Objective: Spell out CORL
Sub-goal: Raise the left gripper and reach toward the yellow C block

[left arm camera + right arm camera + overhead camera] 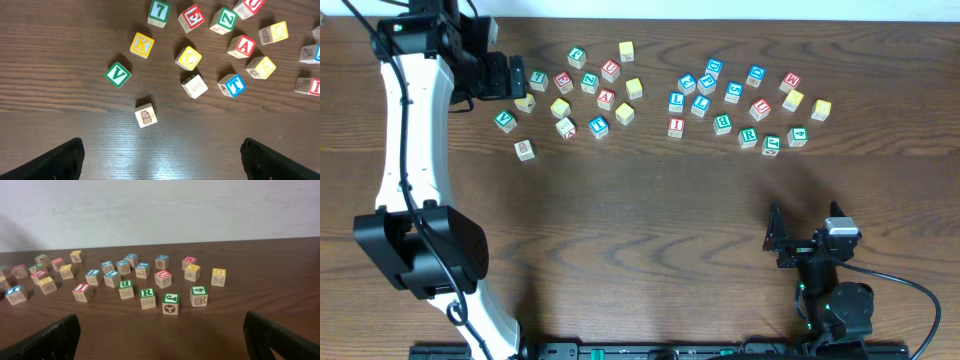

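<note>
A yellow "C" cube [188, 58] lies in the left cluster, also seen in the overhead view [560, 107]. Another yellow-topped cube [273, 33] lies to its right; I cannot read its letter. The green "R" cube [147, 298] sits at the front of the right cluster [748, 136]. A blue "L" cube [111, 277] lies further back [700, 104]. My left gripper [161, 160] is open and empty, hovering over the left edge of the left cluster [508, 78]. My right gripper [160, 340] is open and empty, well above the table near the front right [778, 240].
Many other letter cubes are scattered along the far half of the table in two clusters. Near my left gripper lie a green "V" [118, 74], a yellow "K" [142, 45] and a pineapple cube [146, 116]. A white wall stands behind the table.
</note>
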Available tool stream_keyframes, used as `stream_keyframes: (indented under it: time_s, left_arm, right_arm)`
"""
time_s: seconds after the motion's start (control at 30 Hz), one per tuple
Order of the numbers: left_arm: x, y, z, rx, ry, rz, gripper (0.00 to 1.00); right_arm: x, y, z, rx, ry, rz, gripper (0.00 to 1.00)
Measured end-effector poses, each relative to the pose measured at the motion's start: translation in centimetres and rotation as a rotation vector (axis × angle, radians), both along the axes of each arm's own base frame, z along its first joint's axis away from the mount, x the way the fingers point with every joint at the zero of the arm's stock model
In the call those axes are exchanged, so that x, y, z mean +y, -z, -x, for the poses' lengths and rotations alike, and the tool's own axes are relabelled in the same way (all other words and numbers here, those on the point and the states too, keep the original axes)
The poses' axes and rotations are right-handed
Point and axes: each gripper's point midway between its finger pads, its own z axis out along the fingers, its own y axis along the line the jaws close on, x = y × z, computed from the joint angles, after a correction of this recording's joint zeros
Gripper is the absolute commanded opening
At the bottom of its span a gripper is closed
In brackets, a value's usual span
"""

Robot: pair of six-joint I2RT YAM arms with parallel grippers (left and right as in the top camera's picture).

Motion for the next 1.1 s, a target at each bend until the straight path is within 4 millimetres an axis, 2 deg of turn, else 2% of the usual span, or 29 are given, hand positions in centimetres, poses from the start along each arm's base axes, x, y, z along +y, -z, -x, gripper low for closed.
stream_keyframes:
  time_s: [0.33, 0.47, 0.6, 0.7, 0.87, 1.1]
  left_arm:
    - [0.0, -0.7, -2.2, -0.099, 0.045, -0.025, 0.98]
    - [-0.7, -0.6, -2.8, -0.118, 0.103, -0.045, 0.98]
    - [-1.8, 0.9, -3.4, -0.103, 0.169, -0.058, 0.98]
    - [-2.3, 2.7, -4.0, -0.078, 0.201, -0.061, 0.98]
    - [-2.2, 5.4, -4.9, -0.046, 0.218, -0.067, 0.98]
    - [-2.1, 7.7, -5.8, -0.029, 0.238, -0.074, 0.97]
  right_arm:
    - [0.0, 0.0, 0.0, 0.000, 0.000, 0.000, 0.99]
    - [0.0, 0.0, 0.0, 0.000, 0.000, 0.000, 0.99]
    - [0.0, 0.0, 0.0, 0.000, 0.000, 0.000, 0.99]
    - [0.0, 0.0, 0.0, 0.000, 0.000, 0.000, 0.99]
    - [0.0, 0.0, 0.0, 0.000, 0.000, 0.000, 0.99]
    - [0.0, 0.0, 0.0, 0.000, 0.000, 0.000, 0.99]
